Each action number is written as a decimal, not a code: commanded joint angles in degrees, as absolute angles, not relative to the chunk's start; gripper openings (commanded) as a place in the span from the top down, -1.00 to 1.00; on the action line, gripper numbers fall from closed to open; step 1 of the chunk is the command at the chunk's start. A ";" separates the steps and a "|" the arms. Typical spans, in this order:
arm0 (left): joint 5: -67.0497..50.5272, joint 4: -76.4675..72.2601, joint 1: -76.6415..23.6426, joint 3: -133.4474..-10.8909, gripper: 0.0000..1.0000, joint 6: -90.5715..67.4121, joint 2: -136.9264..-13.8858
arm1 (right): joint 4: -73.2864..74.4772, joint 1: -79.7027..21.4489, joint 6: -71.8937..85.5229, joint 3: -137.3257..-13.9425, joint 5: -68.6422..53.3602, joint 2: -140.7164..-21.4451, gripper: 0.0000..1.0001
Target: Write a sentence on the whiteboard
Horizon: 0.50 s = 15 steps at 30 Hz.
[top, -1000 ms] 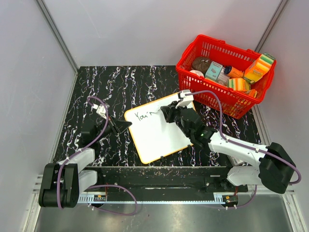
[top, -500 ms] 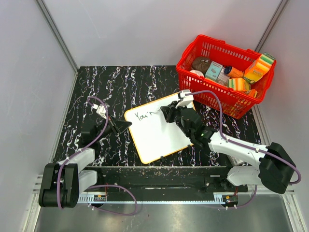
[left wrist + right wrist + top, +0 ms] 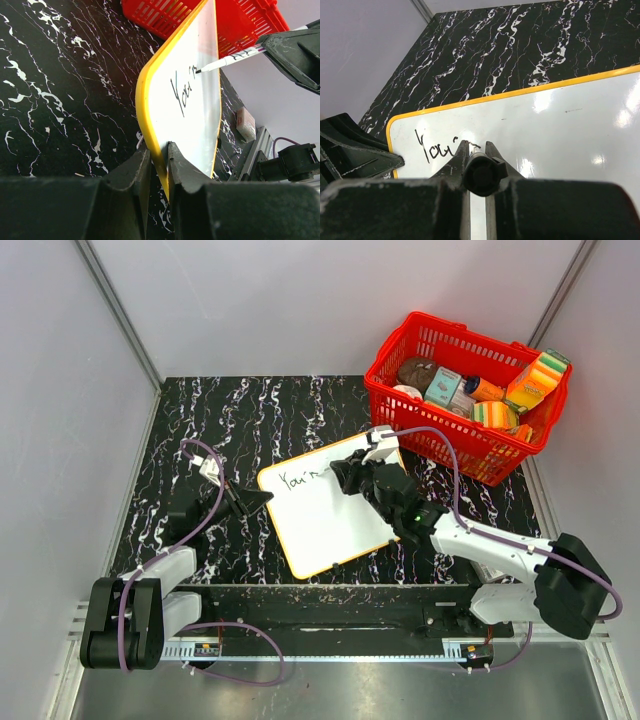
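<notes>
Board (image 3: 325, 512) sits mid-worktop (image 3: 250, 410), skewed, tilted with its far edge raised, with one corner close to the red basket (image 3: 470, 405) at the far right corner. Left jaws are clamped on the board's yellow rim at the corner facing the left edge of the worktop, one finger above and one below. My read: that's an anchor, so pen drag doesn't slide or spin the board on the slick marble top. Gripping at the corner also leaves the white face free for writing. Right jaws are closed tight on the pen (image 3: 232, 58), with its butt end seated between them in the wrist view. The barrel is tilted down so the tip meets the board at a shallow angle, probably to leave the line visible to the camera. The tip is at the end of "You'r", along the board's far edge. It's touching or a hair off, can't tell which. Starting at that corner leaves room to run the line toward the basket side. Sentence is barely begun, one partial word. The basket plays no part in this; it's just parked clear of the right arm's sweep.
</notes>
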State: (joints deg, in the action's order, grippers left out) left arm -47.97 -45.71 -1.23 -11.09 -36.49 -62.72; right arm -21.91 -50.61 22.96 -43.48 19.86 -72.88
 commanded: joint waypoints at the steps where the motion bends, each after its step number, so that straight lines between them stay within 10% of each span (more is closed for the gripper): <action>1: -48.87 -47.64 -1.49 -10.28 1.00 -32.61 -62.32 | -23.64 -50.19 22.59 -45.35 20.65 -73.56 1.00; 15: -48.78 -47.72 -1.49 -10.28 1.00 -32.61 -62.31 | -21.18 -49.40 22.68 -46.40 27.07 -73.48 1.00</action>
